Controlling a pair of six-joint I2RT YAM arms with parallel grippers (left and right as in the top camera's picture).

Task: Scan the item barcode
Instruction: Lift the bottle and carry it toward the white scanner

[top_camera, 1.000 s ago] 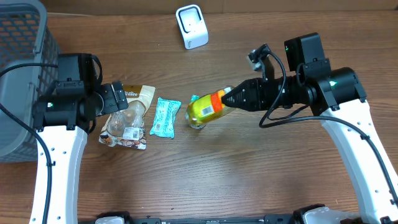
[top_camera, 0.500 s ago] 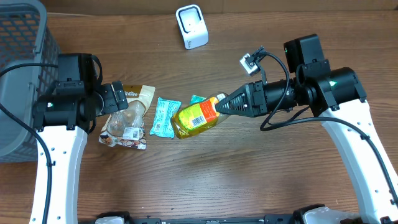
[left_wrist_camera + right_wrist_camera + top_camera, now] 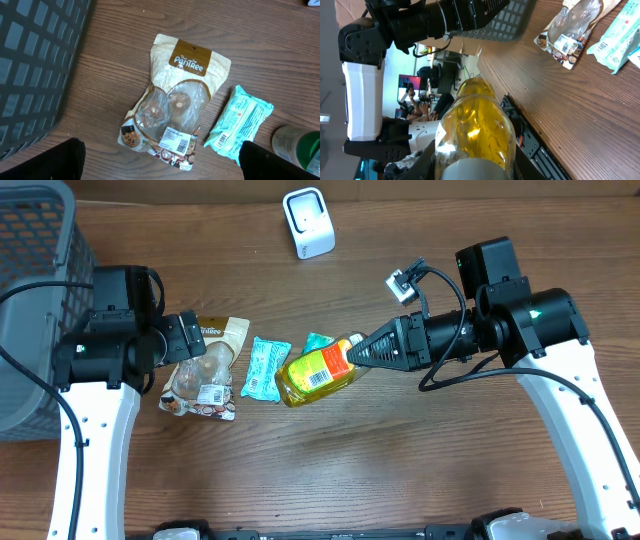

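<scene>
Right wrist view puts the bottle right up against the lens, yellow liquid filling the lower middle of the frame, and the right gripper is clamped on its cap end, so you have the task's item firmly in hand and lifted clear of the table. A second ago that bottle was more upright and bunched against the fingers; now it is swung out and laid nearly level, with the label's barcode turned upward where the overhead camera reads it plainly, and it has barely shifted in the last half second. I judge the pick-up done and the presenting only begun, since the code faces up, not toward the reader. Just past the bottle's base lies a teal packet, and a green-topped can peeks out from behind the bottle. Beyond the packet sits the snack pouch, with the left gripper hanging over it, fingers spread wide and holding nothing. Farther from the bottle still, the grey basket stands behind that left arm. The white scanner is well apart from the bottle, toward the back edge, with bare wood between them, so nothing blocks your path to it.
</scene>
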